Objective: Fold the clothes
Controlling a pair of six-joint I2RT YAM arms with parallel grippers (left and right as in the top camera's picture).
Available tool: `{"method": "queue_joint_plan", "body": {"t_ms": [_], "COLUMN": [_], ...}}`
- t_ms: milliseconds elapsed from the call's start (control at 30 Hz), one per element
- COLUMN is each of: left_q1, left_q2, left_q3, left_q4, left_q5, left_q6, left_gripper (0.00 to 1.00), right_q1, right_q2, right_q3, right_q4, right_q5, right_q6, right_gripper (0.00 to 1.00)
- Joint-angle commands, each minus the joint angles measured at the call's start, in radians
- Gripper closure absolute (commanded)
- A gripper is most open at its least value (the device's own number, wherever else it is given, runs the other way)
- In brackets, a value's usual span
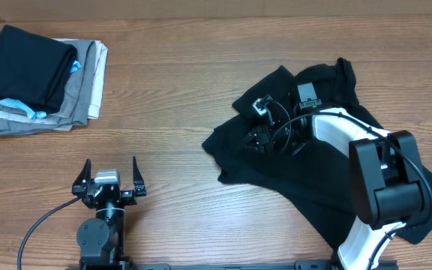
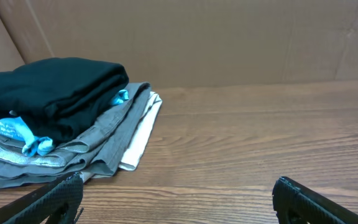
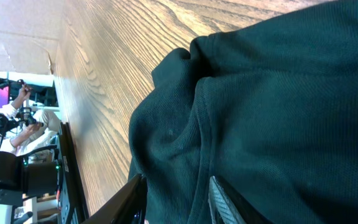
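1. Table [image 1: 201,90]: wood-grain top, bearing everything listed below.

2. Black shirt [image 1: 276,169]: lying crumpled and unfolded on the right half of the table, reaching towards the right edge. In the right wrist view its cloth [image 3: 278,112] is filling most of the frame, rumpling into ridges.

3. Right arm [image 1: 385,180]: white and black, reaching in from the lower right and stretching leftward over the shirt.

4. Stack of folded garments [image 1: 40,79]: sitting at the far left corner, well apart from the shirt. A black piece is lying on top of grey and beige layers, with light-blue bits showing at the edges [image 2: 61,118].

5. Left gripper [image 1: 111,176]: resting near the front edge on the left, jaws standing wide apart and holding nothing; its fingers [image 2: 309,199] are pointing towards the stack.

6. Right gripper [image 1: 259,124]: sitting on the shirt's left part, its fingers [image 3: 219,199] partly open over a raised fold of the cloth.
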Motion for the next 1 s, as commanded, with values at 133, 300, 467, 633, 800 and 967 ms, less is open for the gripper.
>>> {"method": "queue_joint_plan", "body": {"t_ms": [133, 300, 467, 633, 800, 967], "left_q1": [0.006, 0.006, 0.006, 0.006, 0.006, 0.006], "left_q2": [-0.008, -0.007, -0.007, -0.007, -0.007, -0.007], "left_q3": [-0.004, -0.004, -0.004, -0.004, -0.004, -0.004], "left_q4": [0.002, 0.002, 0.001, 0.001, 0.001, 0.002], "left_q5": [-0.012, -0.012, -0.012, -0.012, -0.012, -0.012], "left_q6": [0.016, 0.016, 0.016, 0.016, 0.016, 0.016], "left_gripper": [0.00, 0.00, 0.00, 0.00, 0.00, 0.00], "right_q1": [0.014, 0.111, 0.283, 0.380, 0.431, 0.480], "right_q2": [-0.004, -0.021, -0.026, -0.027, -0.027, -0.027], "right_q3": [0.043, 0.125, 0.159, 0.164, 0.164, 0.164], "right_q4": [-0.108, -0.243, -0.282, -0.265, -0.248, -0.229], "right_q5": [0.132, 0.314, 0.349, 0.498, 0.665, 0.835], "right_q6": [0.051, 0.055, 0.119, 0.216, 0.294, 0.328], "right_gripper": [0.64, 0.65, 0.64, 0.65, 0.63, 0.61]}}
